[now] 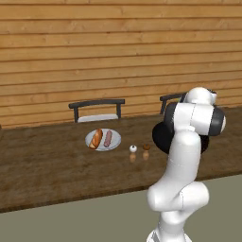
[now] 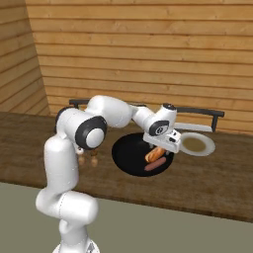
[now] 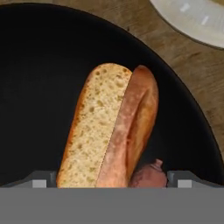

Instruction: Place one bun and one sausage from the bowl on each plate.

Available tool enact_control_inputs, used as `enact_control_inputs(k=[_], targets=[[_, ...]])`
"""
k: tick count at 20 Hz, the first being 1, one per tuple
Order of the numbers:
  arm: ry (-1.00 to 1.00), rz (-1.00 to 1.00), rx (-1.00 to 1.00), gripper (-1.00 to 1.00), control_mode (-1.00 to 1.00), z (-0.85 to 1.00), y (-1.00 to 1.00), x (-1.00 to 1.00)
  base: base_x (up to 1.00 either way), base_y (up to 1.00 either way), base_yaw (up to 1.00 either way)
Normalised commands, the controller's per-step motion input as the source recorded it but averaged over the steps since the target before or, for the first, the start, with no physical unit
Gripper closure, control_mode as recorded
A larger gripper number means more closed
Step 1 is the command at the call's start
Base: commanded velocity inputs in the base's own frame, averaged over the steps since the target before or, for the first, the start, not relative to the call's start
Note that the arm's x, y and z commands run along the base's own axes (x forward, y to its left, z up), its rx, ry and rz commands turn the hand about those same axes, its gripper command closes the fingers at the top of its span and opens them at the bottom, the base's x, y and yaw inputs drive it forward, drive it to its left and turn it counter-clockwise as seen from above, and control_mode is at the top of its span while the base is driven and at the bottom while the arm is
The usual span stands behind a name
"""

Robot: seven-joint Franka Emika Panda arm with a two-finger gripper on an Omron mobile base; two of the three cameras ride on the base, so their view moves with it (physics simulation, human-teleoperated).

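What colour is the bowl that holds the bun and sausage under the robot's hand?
Black; the bowl shows best in the hand view.

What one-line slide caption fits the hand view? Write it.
Open gripper poised over the bun and sausage in the black bowl.

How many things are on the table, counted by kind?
Plates: 2
Bowl: 1
Buns: 2
Sausages: 2
Shakers: 2
Total: 9
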Motion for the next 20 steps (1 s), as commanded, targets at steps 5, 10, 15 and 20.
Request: enact_control_inputs(k=[5, 10, 15, 20], targets=[[-0.01, 0.0, 0.0, 1.0, -1.0, -0.38, 0.0, 0.02, 0.0, 0.0, 0.0], [0.0, 0.0, 0.0, 1.0, -1.0, -0.25, 0.0, 0.0, 0.0, 0.0, 0.0], [-0.02, -0.03, 0.0, 1.0, -1.0, 0.07, 0.05, -0.23, 0.0, 0.0, 0.0], [-0.02, -0.02, -0.05, 1.0, -1.0, 0.72, 0.23, -0.31, 0.0, 0.0, 0.0]])
